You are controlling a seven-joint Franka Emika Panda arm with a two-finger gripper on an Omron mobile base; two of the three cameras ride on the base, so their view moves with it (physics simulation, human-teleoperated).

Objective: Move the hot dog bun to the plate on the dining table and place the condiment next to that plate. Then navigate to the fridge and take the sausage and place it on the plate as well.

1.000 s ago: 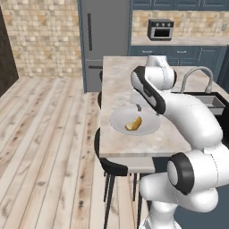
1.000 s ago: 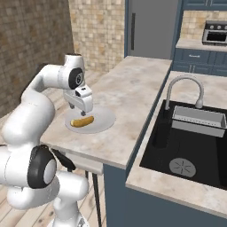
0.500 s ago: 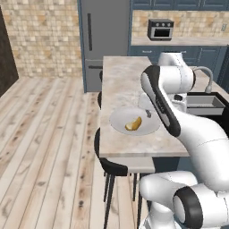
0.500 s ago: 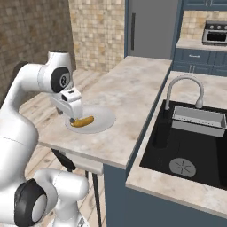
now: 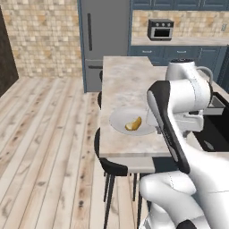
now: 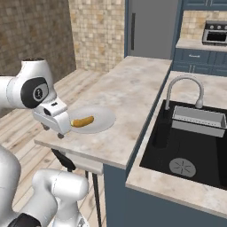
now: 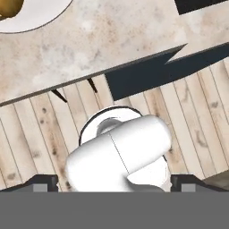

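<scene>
Plate: you've got the round pale plate [image 5: 120, 121] lying flat on the dining table [image 5: 125, 78], near the table's end closest to you, on the stool side.
In the plate: one thing — the hot dog bun [image 5: 133, 124], resting on the plate's surface toward the side nearer the arm.
Bun axis: in the left base view its long axis runs on a diagonal, the upper end pointing up and right toward the sink side; in the right base view it lies nearly level, slightly raised at the right end.
Sink: the black basin [image 6: 190, 146] is sunk in the counter on the far side of the table from the stools, with a grey tray [image 6: 197, 120] across its back and a curved tap [image 6: 184, 86] over it.
Gripper: your gripper [image 6: 52, 132] hangs just off the table's edge beside the plate — jaws spread wide, nothing between them.
Hand view: the plate's rim sits in the top left corner with a sliver of bun, with the table top below it and wooden floor [image 7: 40, 134] beyond.
Fridge: the tall grey fridge [image 5: 105, 40] stands past the table's far end, doors closed.
</scene>
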